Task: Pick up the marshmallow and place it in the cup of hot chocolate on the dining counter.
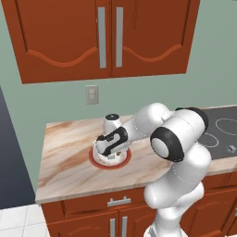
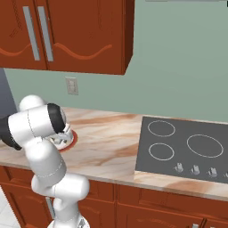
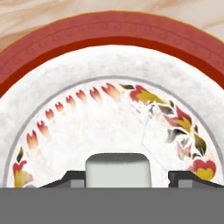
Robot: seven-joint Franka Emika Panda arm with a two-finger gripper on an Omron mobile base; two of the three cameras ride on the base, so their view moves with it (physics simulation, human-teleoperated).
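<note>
Marshmallow (image 3: 118, 169) position: on the plate (image 3: 65, 109), directly between the 2 fingertips (image 3: 72, 179) of the end effector (image 3: 127, 180), at the bottom centre of the hand view. Its long axis runs across the gap from one fingertip to the other. No gap shows on the left side, but one does on the right, so the block sits slightly off centre toward the left fingertip.

End effector state: spread, with no contact on the block's right side visible. Judged step: the grasp has not yet closed. The coming move turns on closing straight across the block's long axis, with no sideways correction apparent beyond the small offset.

Location in the base views: the arm reaches down over the plate (image 1: 109, 163) on the bench (image 1: 65, 152), with the wrist covering most of the plate. The plate rim (image 2: 71, 141) shows beside the arm.

Count: 1 marshmallow, 1 plate, 1 arm, 2 fingertips. A cooktop (image 2: 187, 149) with 3 visible rings lies well apart to the right.
</note>
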